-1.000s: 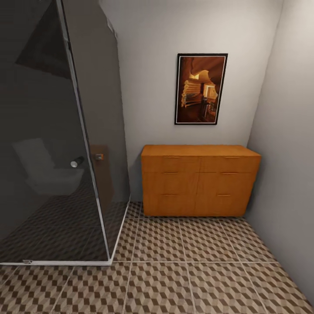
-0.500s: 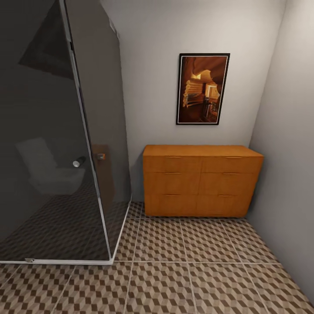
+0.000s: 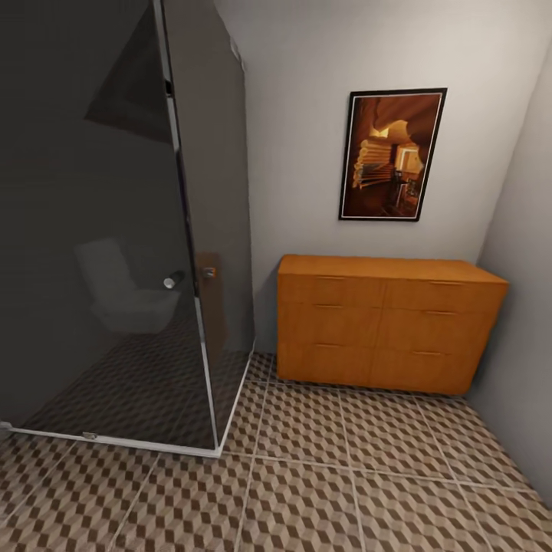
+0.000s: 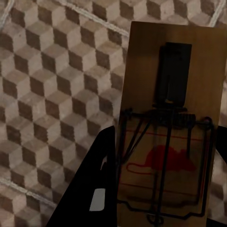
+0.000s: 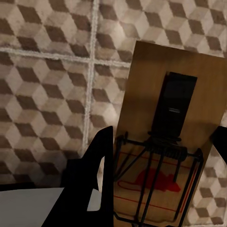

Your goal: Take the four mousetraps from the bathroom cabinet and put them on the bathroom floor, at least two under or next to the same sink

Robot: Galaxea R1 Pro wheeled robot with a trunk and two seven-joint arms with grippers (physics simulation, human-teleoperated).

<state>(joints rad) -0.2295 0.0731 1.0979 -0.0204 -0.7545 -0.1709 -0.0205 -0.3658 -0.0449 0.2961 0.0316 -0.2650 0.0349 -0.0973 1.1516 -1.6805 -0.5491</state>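
Observation:
The orange-brown cabinet (image 3: 383, 322) stands against the far wall with all its drawers closed. The cube-patterned bathroom floor (image 3: 307, 475) spreads in front of it. In the left wrist view a mousetrap (image 4: 175, 47), a tan board with dark wire and a red mouse print, sits between the jaws of my left gripper (image 4: 165, 189), which is shut on it above the tiles. My right gripper (image 5: 161, 156) is shut on another mousetrap (image 5: 156, 75), with one black finger (image 5: 97, 179) at its edge. The sink is out of view.
A dark glass shower enclosure (image 3: 115, 230) with a chrome frame takes up the left side, a pale toilet shape showing in its glass. A framed picture (image 3: 391, 153) hangs above the cabinet. A grey wall (image 3: 529, 307) closes the right side.
The head camera has turned, so the shower, picture and cabinet all sit further right in the picture. Nothing in the room itself has moved.

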